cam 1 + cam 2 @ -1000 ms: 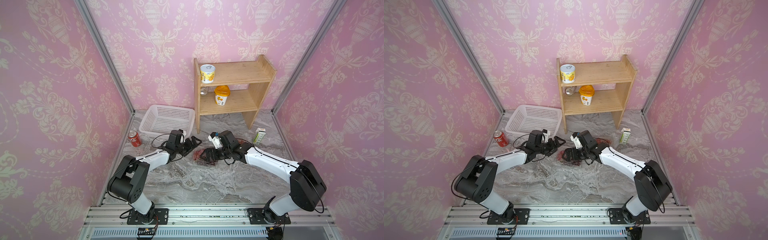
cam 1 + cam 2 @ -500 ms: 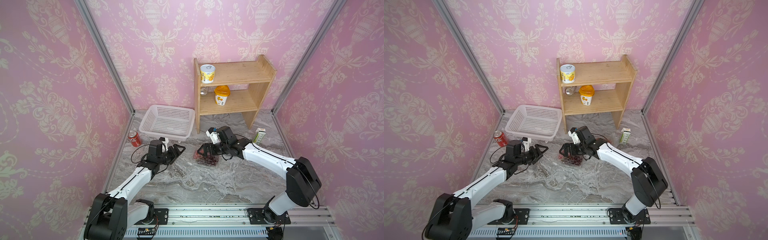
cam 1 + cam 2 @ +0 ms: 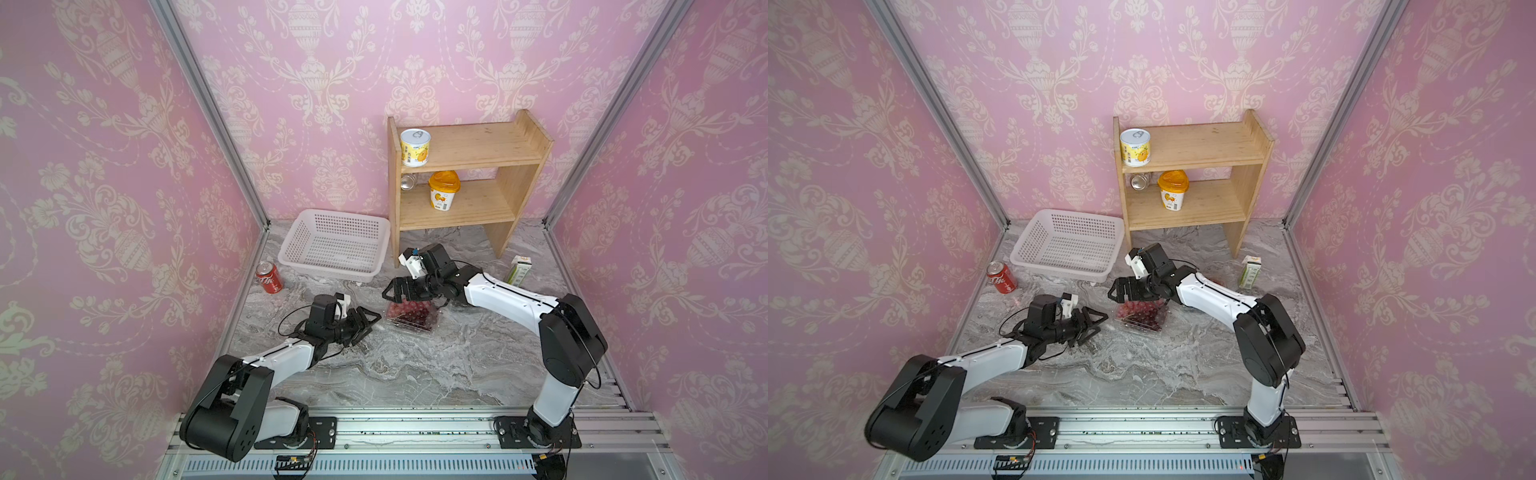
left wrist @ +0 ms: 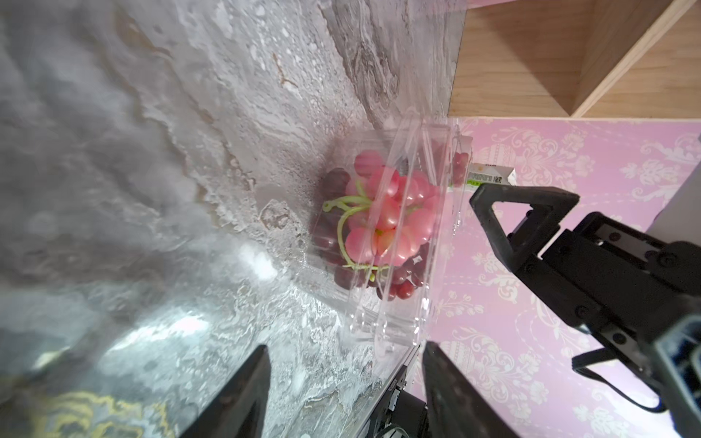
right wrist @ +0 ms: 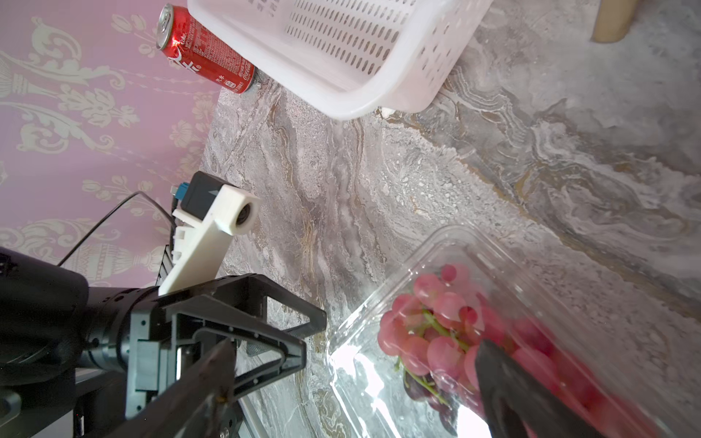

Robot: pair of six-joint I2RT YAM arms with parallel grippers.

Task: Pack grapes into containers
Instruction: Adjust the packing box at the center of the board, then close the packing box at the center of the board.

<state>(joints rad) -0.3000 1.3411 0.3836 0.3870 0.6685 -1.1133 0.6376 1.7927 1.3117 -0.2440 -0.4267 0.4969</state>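
Both arms have backed off the clear clamshell box (image 3: 415, 322), lid down on the grapes (image 3: 409, 308); left pincer (image 3: 373, 322) empty and half-released, right pincer (image 3: 388, 291) fully released just above it, so this box looks packed.

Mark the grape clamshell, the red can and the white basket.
clamshell box (image 3: 411, 316), in a top view, on its clear top.
red can (image 3: 269, 278), in a top view, on its red side.
white basket (image 3: 328, 268), in a top view, on its near rim.

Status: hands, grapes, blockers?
Left hand open, empty, beside box. Right hand open, over box edge. Grapes inside box. Basket, can well aside.
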